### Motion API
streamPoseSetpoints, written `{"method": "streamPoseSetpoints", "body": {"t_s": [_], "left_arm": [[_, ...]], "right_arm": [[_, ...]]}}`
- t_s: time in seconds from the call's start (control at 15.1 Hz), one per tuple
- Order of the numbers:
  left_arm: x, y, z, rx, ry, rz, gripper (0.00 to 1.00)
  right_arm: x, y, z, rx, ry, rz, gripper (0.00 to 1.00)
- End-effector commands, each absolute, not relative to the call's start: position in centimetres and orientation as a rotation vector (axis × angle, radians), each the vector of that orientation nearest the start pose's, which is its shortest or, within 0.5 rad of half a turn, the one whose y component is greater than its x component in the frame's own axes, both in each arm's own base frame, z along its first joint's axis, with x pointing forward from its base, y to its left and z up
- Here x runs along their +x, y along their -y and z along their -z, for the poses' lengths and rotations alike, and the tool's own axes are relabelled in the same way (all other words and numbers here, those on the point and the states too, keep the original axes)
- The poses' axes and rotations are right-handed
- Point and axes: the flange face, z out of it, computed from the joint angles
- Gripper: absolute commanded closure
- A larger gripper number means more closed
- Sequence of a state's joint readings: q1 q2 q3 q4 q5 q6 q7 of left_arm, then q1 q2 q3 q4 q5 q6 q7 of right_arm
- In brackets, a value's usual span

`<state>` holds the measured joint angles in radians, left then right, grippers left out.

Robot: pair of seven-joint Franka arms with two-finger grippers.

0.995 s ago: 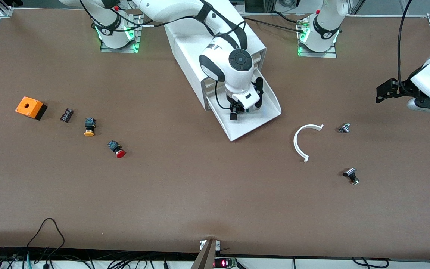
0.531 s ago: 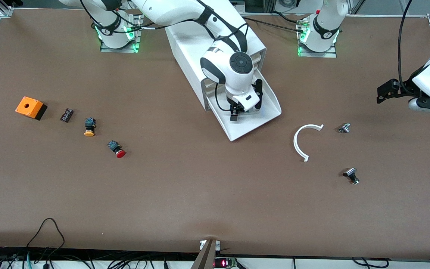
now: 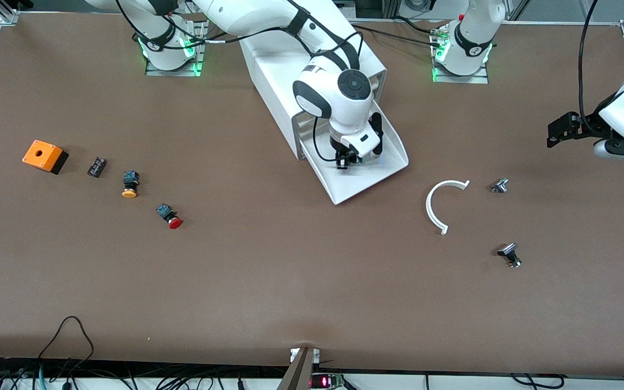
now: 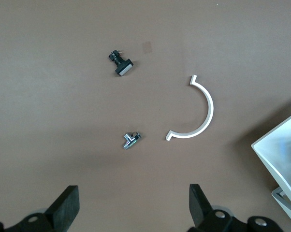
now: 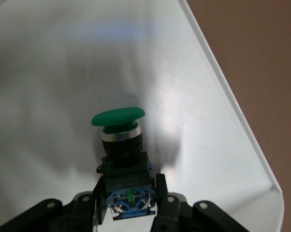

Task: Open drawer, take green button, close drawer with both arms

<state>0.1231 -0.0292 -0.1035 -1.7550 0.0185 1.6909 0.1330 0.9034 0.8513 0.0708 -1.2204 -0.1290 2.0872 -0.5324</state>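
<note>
We see our right gripper [image 5: 128,205] pinching the small green-capped black button [image 5: 120,145] over the pulled-out white plastic drawer [image 3: 382,170], near its corner rim; our left gripper [image 4: 133,205] waits spread over bare brown table [image 3: 290,271].

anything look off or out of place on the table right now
Nothing looks damaged or spilled. The white plastic drawer is pulled out, and the right gripper over it is shut on the green-capped push button. The left gripper waits open over bare table.

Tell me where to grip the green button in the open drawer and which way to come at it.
Grip the button by its squarish black body, not the round green cap, which would likely slip. Come from above, over the open drawer, fingers on the body's flat sides. The right gripper already looks shut on it this way. The left gripper waits open over the table.
</note>
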Motion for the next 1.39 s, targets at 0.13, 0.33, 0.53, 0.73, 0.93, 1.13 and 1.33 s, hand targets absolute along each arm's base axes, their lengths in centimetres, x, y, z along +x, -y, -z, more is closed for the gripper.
{"method": "streamPoseSetpoints", "body": {"t_s": [0.13, 0.33, 0.53, 0.73, 0.93, 1.13, 1.33], "left_arm": [[55.7, -0.6, -56.4, -3.108, -0.208, -0.079, 0.0], [56.4, -0.2, -55.6, -3.11, -0.223, -0.098, 0.0], [57.5, 0.4, -52.5, -3.114, -0.247, -0.183, 0.0], [58.7, 1.4, -47.2, -3.129, -0.403, -0.328, 0.0], [59.8, 2.2, -44.1, -3.195, -0.389, -0.367, 0.0], [61.0, 6.0, -39.0, -3.262, -0.109, -0.264, 0.0], [60.5, 11.8, -33.7, -3.27, 0.165, -0.207, 0.0]], "right_arm": [[43.8, -62.4, -33.0, -2.308, 2.198, 0.187, 0.86], [47.7, -58.3, -38.7, -2.471, 2.009, 0.264, 0.86], [55.0, -49.1, -41.7, -2.637, 1.817, 0.244, 0.86], [59.7, -39.2, -41.9, -2.829, 1.592, 0.198, 0.86], [63.7, -32.2, -42.1, -3.02, 1.321, 0.234, 0.86], [65.7, -27.3, -42.3, -3.069, 1.172, 0.221, 0.86], [66.1, -24.3, -40.9, -3.168, 0.859, 0.193, 0.86]]}}
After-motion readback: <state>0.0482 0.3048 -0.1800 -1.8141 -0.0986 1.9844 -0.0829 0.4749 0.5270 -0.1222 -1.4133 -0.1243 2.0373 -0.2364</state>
